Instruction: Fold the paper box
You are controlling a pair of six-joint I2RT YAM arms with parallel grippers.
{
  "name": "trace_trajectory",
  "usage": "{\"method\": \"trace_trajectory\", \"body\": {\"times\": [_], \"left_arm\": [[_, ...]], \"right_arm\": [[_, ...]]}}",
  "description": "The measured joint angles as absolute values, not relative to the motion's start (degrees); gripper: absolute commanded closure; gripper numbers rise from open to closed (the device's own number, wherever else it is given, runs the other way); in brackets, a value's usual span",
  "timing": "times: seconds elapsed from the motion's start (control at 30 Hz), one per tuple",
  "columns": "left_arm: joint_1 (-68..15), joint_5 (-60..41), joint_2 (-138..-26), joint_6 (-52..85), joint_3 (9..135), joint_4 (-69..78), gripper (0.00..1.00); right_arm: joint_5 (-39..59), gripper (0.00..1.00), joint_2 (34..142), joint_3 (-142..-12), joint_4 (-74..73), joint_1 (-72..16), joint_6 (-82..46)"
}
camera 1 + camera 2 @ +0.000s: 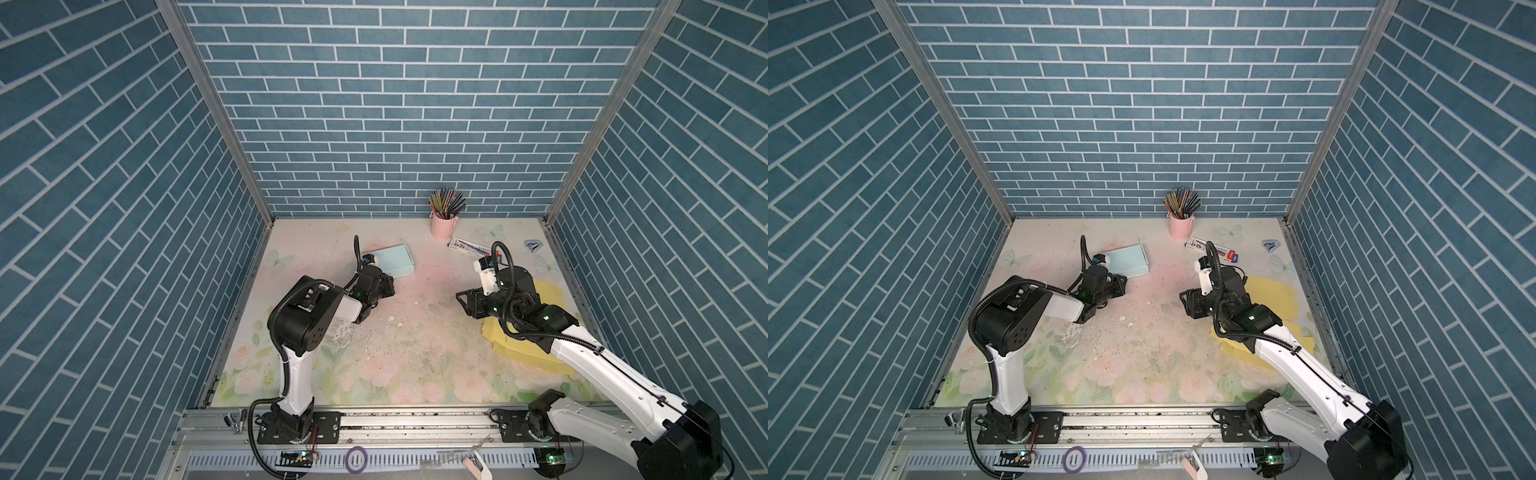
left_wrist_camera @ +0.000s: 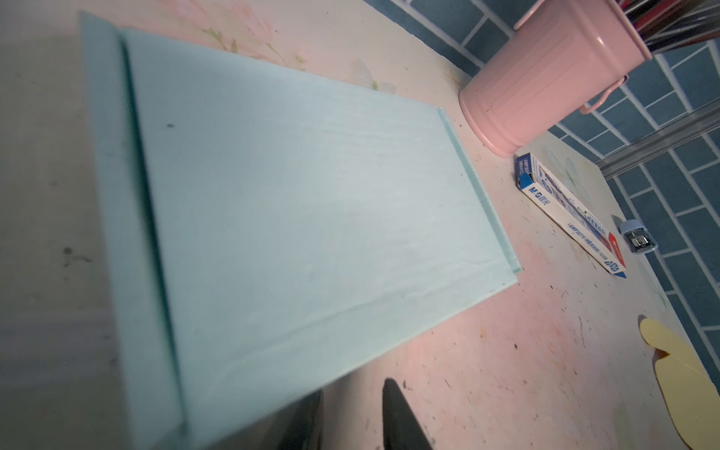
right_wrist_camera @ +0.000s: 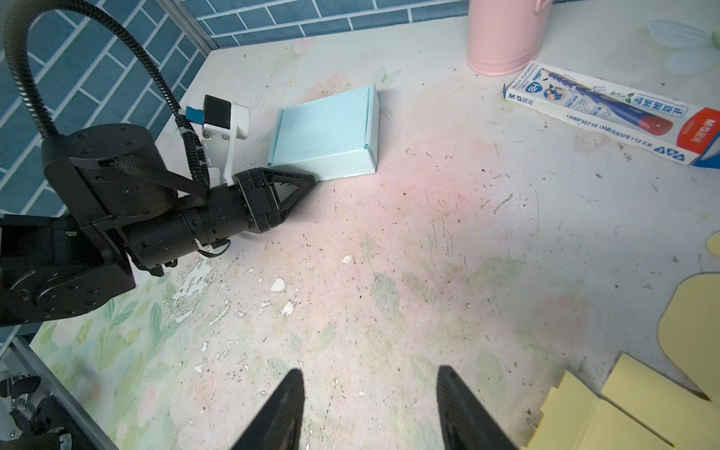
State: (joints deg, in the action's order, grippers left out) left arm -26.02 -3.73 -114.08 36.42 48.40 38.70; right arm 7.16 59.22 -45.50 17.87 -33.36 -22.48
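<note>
The paper box (image 1: 392, 261) (image 1: 1127, 259) is light blue, folded shut, and lies flat at the far left-centre of the table. It fills the left wrist view as a wide pale panel (image 2: 311, 214), and the right wrist view shows it too (image 3: 327, 132). My left gripper (image 1: 390, 286) (image 1: 1121, 284) (image 2: 352, 389) (image 3: 307, 183) is at the box's near corner, narrowly open. Bare table shows between its fingers, and the box edge partly hides one of them. My right gripper (image 1: 463, 301) (image 1: 1185, 301) (image 3: 370, 374) hovers open over bare table mid-right, holding nothing.
Flat yellow sheets (image 1: 523, 353) (image 1: 1273, 299) (image 3: 623, 409) lie under and beside the right arm. A pink bucket of pencils (image 1: 444, 226) (image 2: 545, 78) stands at the back wall. A pencil carton (image 1: 469, 246) (image 3: 611, 113) and a small blue object (image 1: 533, 245) lie nearby.
</note>
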Motion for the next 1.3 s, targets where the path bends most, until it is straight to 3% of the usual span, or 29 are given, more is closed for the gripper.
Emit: {"method": "trace_trajectory", "body": {"times": [0.33, 0.43, 0.5, 0.6, 0.8, 1.03, 1.3], "left_arm": [[-22.39, -4.14, -113.03, 35.77, 46.74, 39.68, 0.69], [-22.65, -4.64, -109.78, 35.83, 43.44, 38.72, 0.65], [-23.42, -5.30, -106.54, 36.10, 41.45, 36.56, 0.57], [-27.33, -6.90, -100.40, 36.45, 40.25, 31.92, 0.43], [-44.16, -11.79, -97.17, 38.50, 45.98, 26.22, 0.34], [-56.66, -14.76, -108.68, 42.19, 59.94, 22.70, 0.32], [-59.66, -15.29, -122.23, 46.24, 71.92, 20.99, 0.44]], "right_arm": [[6.24, 0.44, 56.10, -41.63, 19.33, -33.36, -23.77], [5.48, 0.42, 54.06, -40.95, 20.23, -33.34, -23.86], [4.73, 0.40, 52.14, -40.25, 21.08, -32.93, -24.10], [4.34, 0.38, 49.50, -38.46, 22.11, -30.96, -24.21], [6.87, 0.36, 45.67, -32.27, 22.20, -19.49, -25.43], [13.17, 0.37, 40.27, -25.47, 20.93, -7.16, -29.61], [12.53, 0.37, 33.47, -25.56, 24.14, -5.30, -29.50]]}}
